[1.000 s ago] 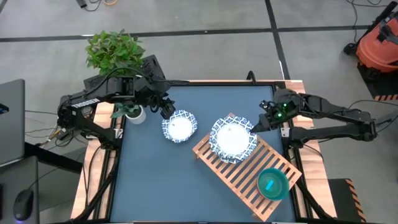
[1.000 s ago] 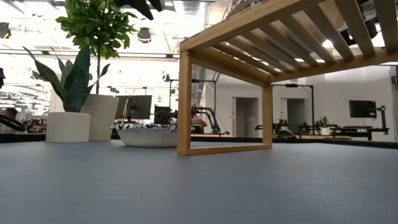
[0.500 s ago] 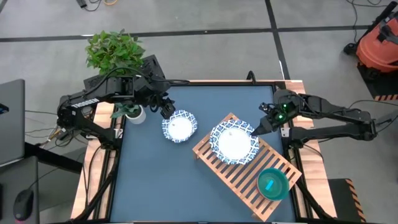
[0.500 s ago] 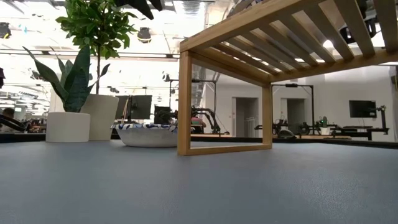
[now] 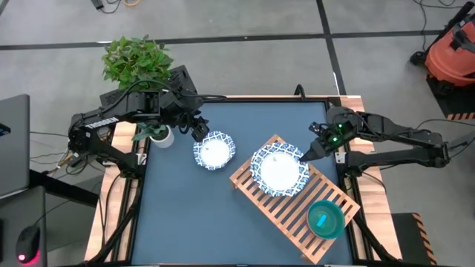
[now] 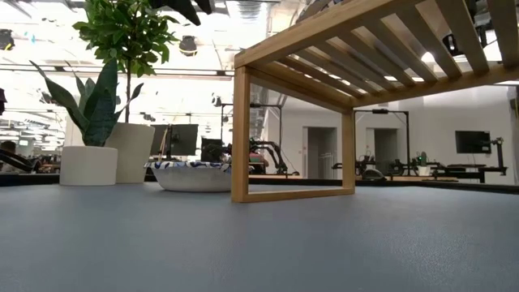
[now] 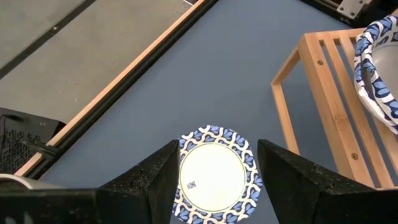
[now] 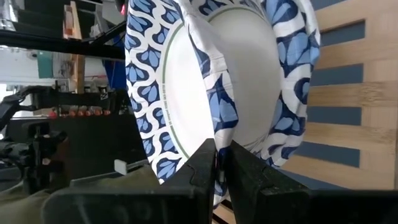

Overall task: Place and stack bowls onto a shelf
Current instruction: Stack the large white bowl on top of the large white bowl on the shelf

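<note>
A white bowl with a blue patterned rim (image 5: 214, 150) sits on its base on the blue table, left of the shelf; the low view shows this bowl (image 6: 192, 174) too. My left gripper (image 5: 198, 132) hovers open above its far-left side, and in the left wrist view its fingers (image 7: 163, 180) stand apart on either side of the bowl (image 7: 214, 183). A second white patterned bowl (image 5: 280, 170) is over the far-left end of the light-wood slatted shelf (image 5: 293, 211). My right gripper (image 5: 303, 154) is shut on it. A teal bowl (image 5: 325, 219) rests on the shelf's near-right end. My right gripper pinches the second white bowl's rim (image 8: 214, 140) on the bowl's right side, with one finger on the inner face and one on the outer wall. It comes in from the table's right, slanting down. The bowl lies close to level over the slats; I cannot tell whether its base touches them.
A potted plant in a pale pot (image 5: 162, 136) stands at the table's far-left corner, just left of my left gripper. The shelf lies diagonally across the table's right half, with its leg (image 6: 239, 134) close in the low view. Bare blue tabletop (image 5: 185, 215) fills the near-left.
The bowl in my right gripper has settled a little flatter and lower over the shelf's far-left end. My left gripper has stayed above the other bowl.
</note>
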Robot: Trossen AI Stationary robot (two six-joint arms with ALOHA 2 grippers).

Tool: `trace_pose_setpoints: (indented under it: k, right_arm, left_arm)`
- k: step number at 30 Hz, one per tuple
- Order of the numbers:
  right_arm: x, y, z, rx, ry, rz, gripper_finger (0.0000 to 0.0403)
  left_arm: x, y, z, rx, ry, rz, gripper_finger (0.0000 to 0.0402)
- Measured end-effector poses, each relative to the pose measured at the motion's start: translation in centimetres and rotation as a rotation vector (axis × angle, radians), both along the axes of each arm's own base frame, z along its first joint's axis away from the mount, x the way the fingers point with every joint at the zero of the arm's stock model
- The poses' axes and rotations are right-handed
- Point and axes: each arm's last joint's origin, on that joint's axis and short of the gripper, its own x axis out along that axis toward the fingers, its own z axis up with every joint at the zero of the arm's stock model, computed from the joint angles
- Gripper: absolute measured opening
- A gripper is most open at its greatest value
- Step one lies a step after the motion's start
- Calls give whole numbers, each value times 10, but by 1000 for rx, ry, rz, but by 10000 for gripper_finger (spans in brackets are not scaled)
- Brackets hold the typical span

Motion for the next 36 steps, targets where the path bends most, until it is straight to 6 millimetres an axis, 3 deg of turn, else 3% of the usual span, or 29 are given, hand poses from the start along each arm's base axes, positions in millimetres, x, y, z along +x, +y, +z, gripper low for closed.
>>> trace_pose_setpoints:
  k: [12, 25, 36]
  right_arm:
    - [0, -9, 4, 129, -4, -93, 62]
    - [3, -3, 3, 113, -9, -21, 62]
    - [10, -4, 5, 159, -13, -59, 62]
  left_arm:
    - [2, 0, 2, 24, -12, -22, 199]
    - [2, 0, 2, 26, -4, -58, 199]
    - [3, -2, 1, -9, -3, -129, 199]
